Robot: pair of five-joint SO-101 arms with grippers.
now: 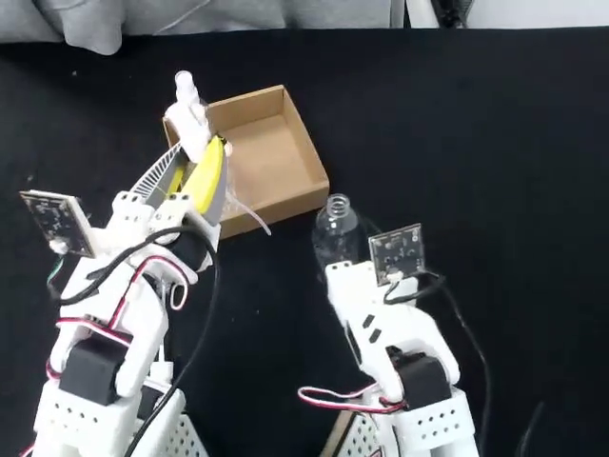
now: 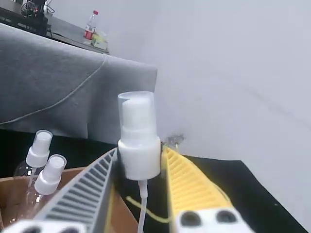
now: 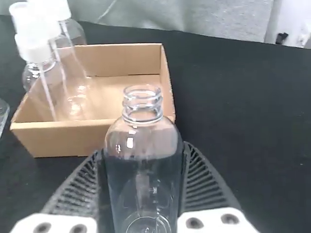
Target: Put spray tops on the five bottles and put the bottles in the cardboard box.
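My left gripper (image 1: 195, 133) is raised over the left side of the cardboard box (image 1: 276, 157), shut on a white spray top (image 1: 188, 103) whose dip tube hangs down. In the left wrist view the spray top (image 2: 139, 141) stands upright between the grey and yellow fingers (image 2: 187, 179). My right gripper (image 1: 339, 249) is just in front of the box's near right corner, shut on an upright clear bottle (image 1: 335, 227) with an open threaded neck (image 3: 141, 99). Two clear bottles with spray tops (image 3: 46, 53) stand in the box's left part (image 2: 43, 162).
The box wall (image 3: 87, 131) lies directly beyond the held bottle. The black table (image 1: 476, 143) is bare to the right of the box. A grey cloth (image 2: 58, 92) hangs along the table's far edge.
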